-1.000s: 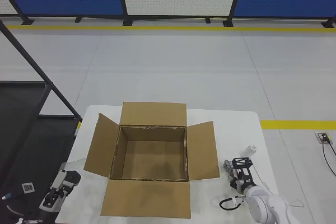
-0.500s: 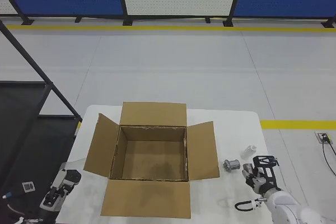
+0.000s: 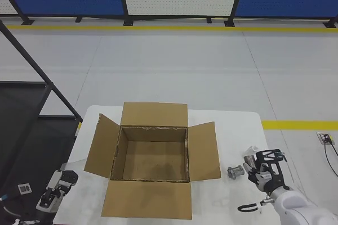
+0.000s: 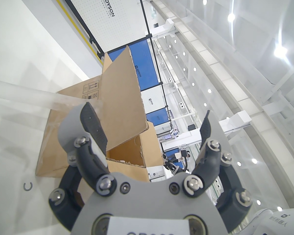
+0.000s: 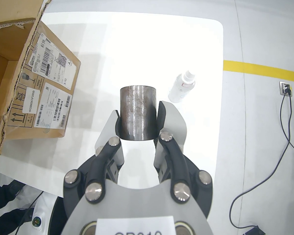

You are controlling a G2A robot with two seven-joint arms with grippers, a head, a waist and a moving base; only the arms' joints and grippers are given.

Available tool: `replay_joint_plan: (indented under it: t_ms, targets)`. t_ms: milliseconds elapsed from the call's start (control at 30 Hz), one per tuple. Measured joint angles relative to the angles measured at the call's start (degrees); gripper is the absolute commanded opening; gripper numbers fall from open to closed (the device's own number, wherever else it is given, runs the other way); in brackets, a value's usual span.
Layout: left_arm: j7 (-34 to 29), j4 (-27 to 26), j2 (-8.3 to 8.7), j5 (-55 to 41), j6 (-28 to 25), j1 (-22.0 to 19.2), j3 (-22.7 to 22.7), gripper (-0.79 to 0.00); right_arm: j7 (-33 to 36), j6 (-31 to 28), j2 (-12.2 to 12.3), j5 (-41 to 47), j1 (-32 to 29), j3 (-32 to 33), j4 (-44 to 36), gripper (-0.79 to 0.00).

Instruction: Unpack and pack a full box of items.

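An open cardboard box (image 3: 154,115) stands in the middle of the white table (image 3: 236,126), flaps spread and its floor bare. To the right of it my right gripper (image 3: 249,169) is shut on a short grey metal cylinder (image 3: 235,170), held a little above the table. In the right wrist view the cylinder (image 5: 138,99) sits between the pads of that gripper (image 5: 138,113), beside the box's labelled side (image 5: 46,86). My left gripper (image 3: 63,179) is at the table's front left corner; the left wrist view has it open (image 4: 147,113), nothing in it, facing the box (image 4: 122,94).
A small white spray bottle (image 3: 249,152) lies on the table just beyond my right gripper, clear in the right wrist view (image 5: 182,88). A black frame (image 3: 39,90) stands to the left of the table. The table's right edge is close to the right arm.
My right gripper has swung right, away from the box's flap toward the spray bottle, with the metal cylinder in it. The left gripper has barely moved.
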Motion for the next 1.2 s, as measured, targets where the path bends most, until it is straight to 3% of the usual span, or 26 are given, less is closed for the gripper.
replay_joint_plan:
  t_ms: [167, 500, 700, 900, 1200]
  targets:
    - [-0.04, 0.54, 0.02, -0.6, 0.03, -0.17, -0.43, 0.0, 2.53, -0.11, 0.05, 0.28, 1.45, -0.08, 3.09, -0.785]
    - [-0.94, -0.04, 0.07, 0.59, 1.01, -1.42, 0.66, 0.0, -0.4, -1.11, 0.11, 4.7, -2.05, 3.49, 2.86, -0.785]
    - [-1.04, 0.0, 0.07, 0.88, 1.04, -1.67, 1.02, 0.0, -2.82, 3.25, -0.25, 7.42, -1.72, 3.62, -0.16, -0.785]
    - [-0.4, 0.58, 0.06, -0.26, 0.27, -1.11, -0.08, 0.0, 0.25, 3.34, -0.38, 4.55, 4.09, -2.25, -3.93, -0.785]
    - [0.3, 1.77, 0.04, -2.96, -1.3, 0.48, -3.05, 0.0, 4.31, 3.59, -1.78, -0.65, 18.97, -18.38, -3.04, -0.785]
